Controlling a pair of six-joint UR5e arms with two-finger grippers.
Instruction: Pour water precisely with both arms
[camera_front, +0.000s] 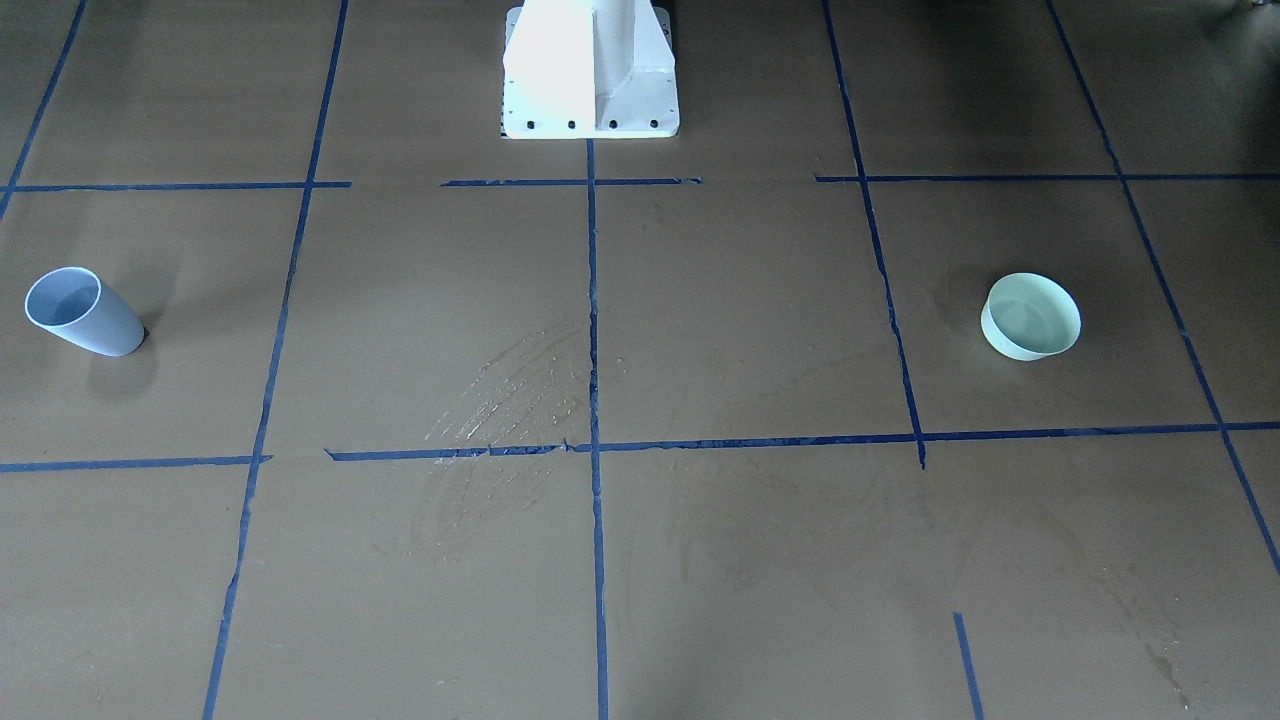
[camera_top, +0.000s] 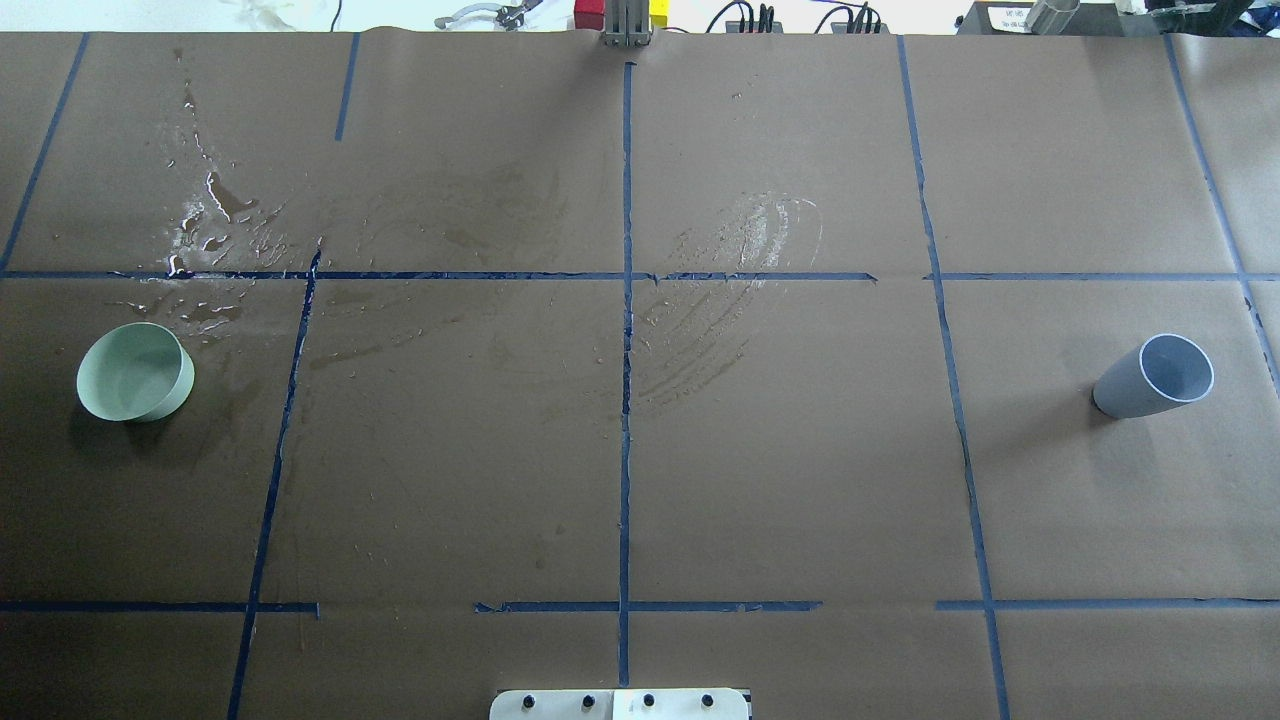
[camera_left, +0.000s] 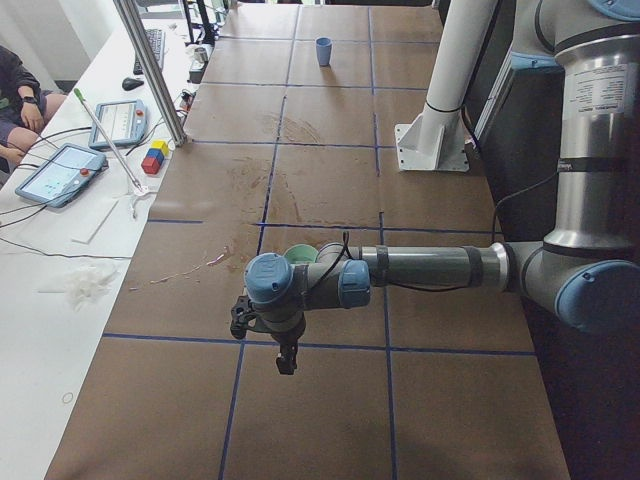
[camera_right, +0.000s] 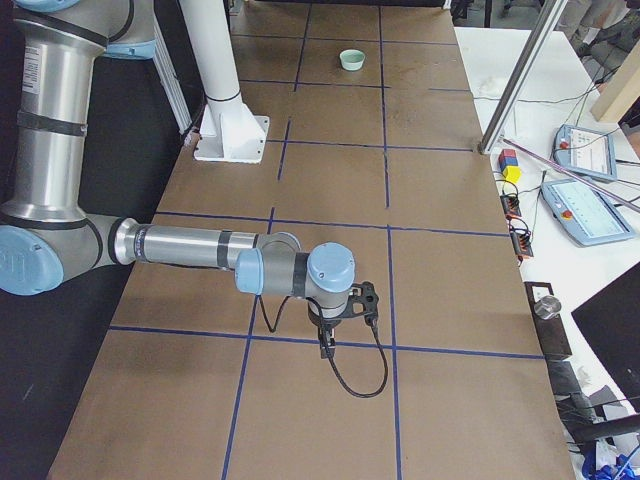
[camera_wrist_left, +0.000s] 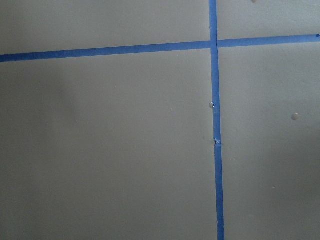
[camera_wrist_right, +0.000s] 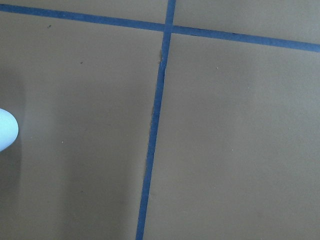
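Horizontally outstretched: left arm (camera_left: 430, 268), right arm (camera_right: 190, 246).

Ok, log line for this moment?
left gripper: clear of mint bowl, jaws unclear | right gripper: clear of blue cup, jaws unclear | both upright on table

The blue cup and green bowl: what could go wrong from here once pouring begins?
1. The blue cup is tall and narrow; an off-centre grasp could tip it.
2. Wet patches lie beside the green bowl, so it may slide.
3. Cup and bowl stand far apart; a long carry could spill.
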